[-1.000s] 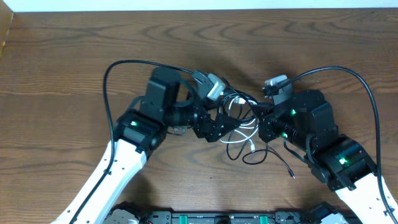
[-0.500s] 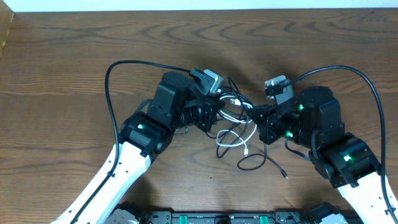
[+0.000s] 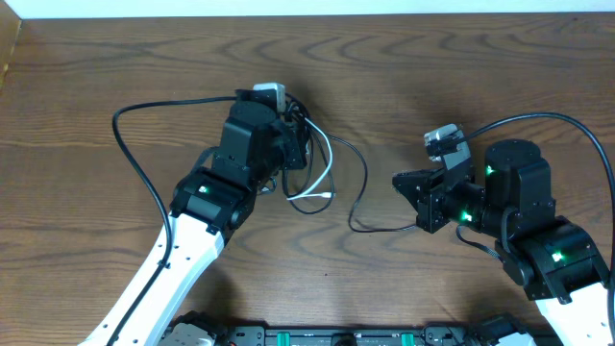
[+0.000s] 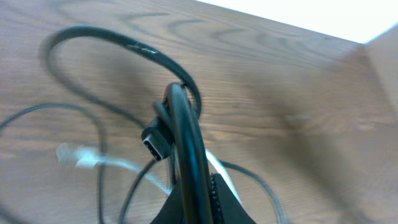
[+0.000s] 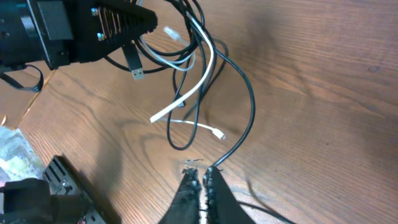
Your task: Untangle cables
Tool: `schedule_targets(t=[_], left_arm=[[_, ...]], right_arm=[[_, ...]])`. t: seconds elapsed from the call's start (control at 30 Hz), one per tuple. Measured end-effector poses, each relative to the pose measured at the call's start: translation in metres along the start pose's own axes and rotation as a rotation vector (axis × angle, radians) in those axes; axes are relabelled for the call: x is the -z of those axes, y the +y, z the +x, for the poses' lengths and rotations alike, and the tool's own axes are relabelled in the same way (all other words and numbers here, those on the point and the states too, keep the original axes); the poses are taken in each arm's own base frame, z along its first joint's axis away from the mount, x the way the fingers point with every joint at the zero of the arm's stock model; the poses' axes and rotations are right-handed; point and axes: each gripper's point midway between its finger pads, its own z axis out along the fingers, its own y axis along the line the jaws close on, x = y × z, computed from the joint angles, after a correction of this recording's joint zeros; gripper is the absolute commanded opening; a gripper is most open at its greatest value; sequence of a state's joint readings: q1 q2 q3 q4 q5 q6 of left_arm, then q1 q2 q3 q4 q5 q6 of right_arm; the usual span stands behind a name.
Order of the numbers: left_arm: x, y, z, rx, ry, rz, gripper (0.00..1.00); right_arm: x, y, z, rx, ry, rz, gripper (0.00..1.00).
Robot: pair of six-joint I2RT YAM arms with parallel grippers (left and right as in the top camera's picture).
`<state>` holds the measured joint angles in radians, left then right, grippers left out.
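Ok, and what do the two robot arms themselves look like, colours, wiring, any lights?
The left arm and right arm both have white lower links and blocky black upper joints. Each shows small green lights and carries a grey camera module near the wrist. A thick black cable arcs off each arm. The left gripper and right gripper are black tapering wedges.

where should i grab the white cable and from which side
Take the white cable on its straight stretch just back from the loose end, probably coming in from the right arm's side. That stretch looks freest of the black loops. Higher up it bunches with them at the left gripper, which is shut on a black cable.
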<state>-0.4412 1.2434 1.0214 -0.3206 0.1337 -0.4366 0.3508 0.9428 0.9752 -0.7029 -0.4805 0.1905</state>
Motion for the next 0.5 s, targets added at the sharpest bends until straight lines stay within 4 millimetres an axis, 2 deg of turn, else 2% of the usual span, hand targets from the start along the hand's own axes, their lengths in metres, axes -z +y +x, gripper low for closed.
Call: schedule_targets(t=[0.07, 0.13, 0.17, 0.27, 0.33, 0.5], left_arm=[[0.001, -0.016, -0.001, -0.051, 0.006, 0.085, 0.08], [0.003, -0.034, 0.002, -0.121, 0.022, 0.19, 0.08], [0.005, -0.043, 0.003, -0.151, 0.026, 0.237, 0.08], [0.011, -0.063, 0.004, -0.219, 0.028, 0.35, 0.08], [0.015, -0.072, 0.004, -0.246, 0.024, 0.405, 0.08], [0.021, -0.085, 0.006, -0.282, 0.028, 0.488, 0.08]], right_arm=[[0.0, 0.001, -0.002, 0.001, -0.006, -0.004, 0.19], [-0.001, 0.001, -0.004, -0.017, -0.011, -0.007, 0.38], [-0.003, 0.001, -0.005, -0.033, -0.012, -0.009, 0.41], [-0.008, -0.002, -0.004, -0.101, 0.002, -0.009, 0.45], [-0.012, -0.004, -0.002, -0.152, 0.016, -0.007, 0.4], [-0.021, -0.009, 0.002, -0.29, 0.046, 0.002, 0.39]])
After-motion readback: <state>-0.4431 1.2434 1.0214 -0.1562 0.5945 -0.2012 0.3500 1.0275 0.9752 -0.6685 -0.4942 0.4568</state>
